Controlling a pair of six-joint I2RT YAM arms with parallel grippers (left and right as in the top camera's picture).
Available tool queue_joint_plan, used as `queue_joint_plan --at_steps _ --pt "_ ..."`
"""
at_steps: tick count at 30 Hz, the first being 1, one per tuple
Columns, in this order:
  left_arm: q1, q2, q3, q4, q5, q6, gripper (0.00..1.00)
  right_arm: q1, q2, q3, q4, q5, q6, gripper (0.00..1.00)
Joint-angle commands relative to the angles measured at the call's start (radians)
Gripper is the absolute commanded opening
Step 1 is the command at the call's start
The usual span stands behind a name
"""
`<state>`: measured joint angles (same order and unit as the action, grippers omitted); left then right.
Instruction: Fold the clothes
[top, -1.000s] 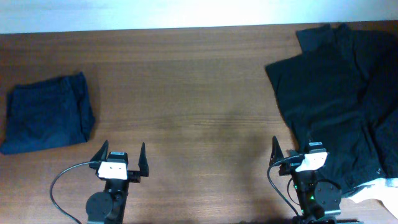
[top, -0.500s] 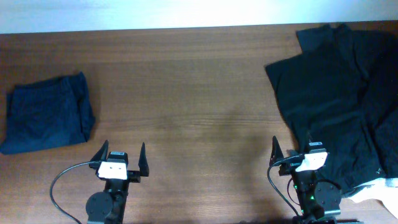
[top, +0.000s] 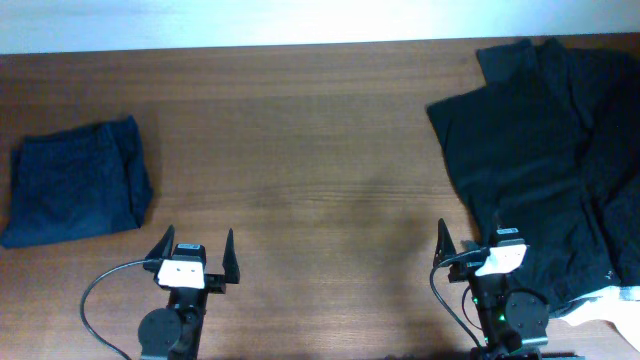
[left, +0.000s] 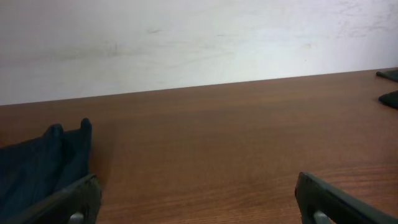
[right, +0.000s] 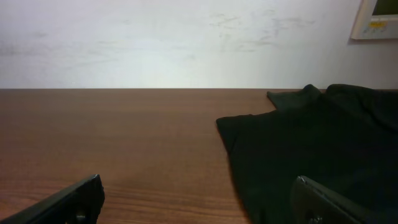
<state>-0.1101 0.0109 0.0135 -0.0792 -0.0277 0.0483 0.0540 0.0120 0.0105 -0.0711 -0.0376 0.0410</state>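
A large pile of black clothes (top: 550, 150) lies spread at the right of the table, with a bit of pale fabric (top: 615, 305) at its lower right edge. It also shows in the right wrist view (right: 317, 143). A folded navy blue garment (top: 75, 185) lies at the far left, and its edge shows in the left wrist view (left: 43, 165). My left gripper (top: 194, 250) is open and empty near the front edge. My right gripper (top: 470, 240) is open and empty, its right finger over the black clothes' edge.
The wooden table (top: 300, 150) runs from the white wall at the back to the front edge where both arm bases stand. A black cable (top: 95, 290) loops beside the left arm. A pale wall panel (right: 376, 18) hangs at upper right in the right wrist view.
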Motion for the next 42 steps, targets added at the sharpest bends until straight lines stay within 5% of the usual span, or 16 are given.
queue_joint_plan --at_steps 1,14,21,32,42 --pt "-0.003 -0.004 -0.005 -0.001 -0.014 -0.010 0.99 0.005 -0.006 -0.005 -0.007 0.009 -0.007 0.99" --pt "-0.003 0.001 0.011 0.002 0.011 -0.011 0.99 0.005 -0.005 0.012 -0.035 0.005 0.001 0.99" --pt "-0.003 0.166 0.184 -0.091 0.022 -0.011 0.99 0.005 0.076 0.156 -0.167 0.006 0.000 0.99" --pt "-0.003 0.647 0.515 -0.216 0.051 -0.011 0.99 0.004 0.637 0.623 -0.431 0.032 0.000 0.99" --pt "-0.003 0.978 0.747 -0.422 0.146 -0.011 0.99 -0.075 1.382 1.175 -0.776 0.050 -0.011 0.99"
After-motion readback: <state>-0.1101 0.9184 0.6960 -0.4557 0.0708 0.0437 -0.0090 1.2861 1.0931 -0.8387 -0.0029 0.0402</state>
